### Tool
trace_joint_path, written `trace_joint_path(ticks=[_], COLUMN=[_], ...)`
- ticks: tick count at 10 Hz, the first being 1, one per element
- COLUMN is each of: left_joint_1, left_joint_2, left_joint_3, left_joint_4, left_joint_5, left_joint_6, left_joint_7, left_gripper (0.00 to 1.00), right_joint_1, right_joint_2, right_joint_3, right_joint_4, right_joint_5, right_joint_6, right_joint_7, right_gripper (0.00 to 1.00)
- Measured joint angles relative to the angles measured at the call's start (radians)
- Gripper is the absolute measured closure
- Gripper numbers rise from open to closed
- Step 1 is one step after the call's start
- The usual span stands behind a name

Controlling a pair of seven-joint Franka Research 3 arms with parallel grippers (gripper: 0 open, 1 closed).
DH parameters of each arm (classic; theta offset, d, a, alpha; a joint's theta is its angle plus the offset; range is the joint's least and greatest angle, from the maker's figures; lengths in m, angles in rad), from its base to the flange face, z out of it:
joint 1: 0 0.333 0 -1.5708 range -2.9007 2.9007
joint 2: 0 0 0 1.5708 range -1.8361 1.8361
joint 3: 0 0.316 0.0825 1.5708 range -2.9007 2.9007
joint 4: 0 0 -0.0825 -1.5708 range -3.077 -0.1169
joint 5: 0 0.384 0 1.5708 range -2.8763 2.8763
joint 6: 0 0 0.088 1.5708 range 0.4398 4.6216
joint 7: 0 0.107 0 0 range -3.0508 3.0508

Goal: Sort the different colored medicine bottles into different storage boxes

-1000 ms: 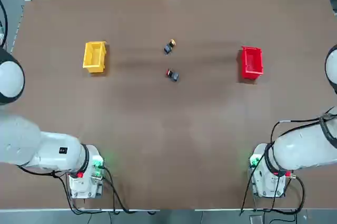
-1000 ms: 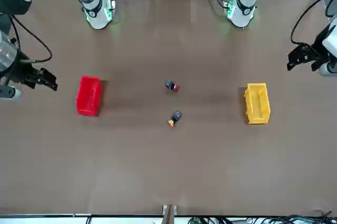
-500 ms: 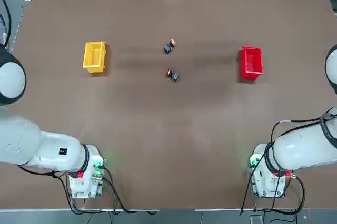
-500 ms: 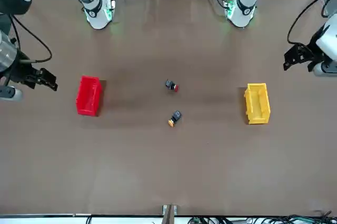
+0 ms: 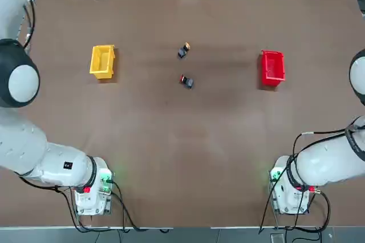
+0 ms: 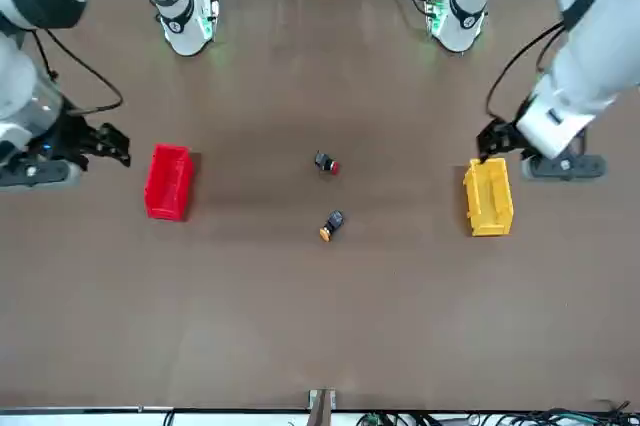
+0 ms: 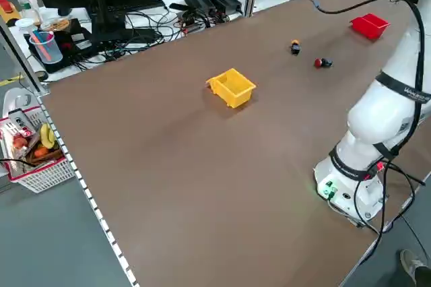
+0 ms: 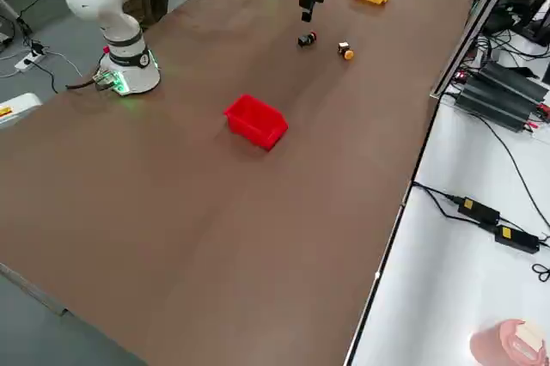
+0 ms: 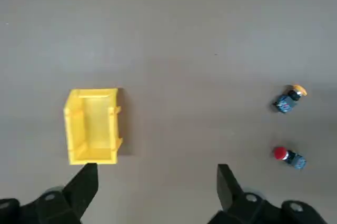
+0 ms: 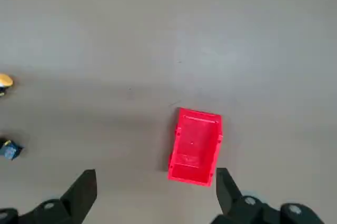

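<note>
Left gripper (image 6: 492,138): fingers spread, holding nothing; raised over the table (image 5: 182,140), just beside the yellow box (image 5: 102,61).
Right gripper (image 6: 108,144): fingers spread, empty; beside the red box (image 5: 272,68).
Yellow box: 9 o'clock of table centre in the top view.
Red box: 3 o'clock.
Yellow-capped bottle (image 5: 183,50): lying mid-table, 12 o'clock of the red-capped bottle (image 5: 186,81); apart.
</note>
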Motion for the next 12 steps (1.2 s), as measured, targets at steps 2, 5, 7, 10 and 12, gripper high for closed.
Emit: trace_joint_path(ticks=[2,5,7,10,12], left_joint_1=[-0.041,-0.146,-0.212,-0.311,-0.369], left_joint_2=[0.066,0.206,0.305,0.449,0.546], left_joint_3=[-0.025,-0.029,-0.029,-0.027,-0.014], left_joint_4=[-0.001,0.004,0.02,0.034,0.075], left_joint_5=[0.0,0.016,0.017,0.02,0.031], left_joint_6=[0.076,0.169,0.231,0.346,0.404], left_joint_7=[-0.042,-0.161,-0.191,-0.26,-0.316], left_gripper=[0.01,0.04,0.08,0.11,0.1], right_joint_1=[0.07,0.233,0.321,0.408,0.455], right_joint_2=[0.007,0.022,0.027,0.033,0.041], right_joint_3=[0.002,0.006,0.006,0.005,0.004], right_joint_4=[-0.066,-0.255,-0.337,-0.489,-0.558], right_joint_5=[0.002,0.003,0.002,0.001,-0.002], right_joint_6=[0.087,0.345,0.456,0.681,0.788], right_joint_7=[-0.111,-0.186,-0.229,-0.244,-0.251], right_gripper=[0.0,0.0,0.0,0.0,0.0])
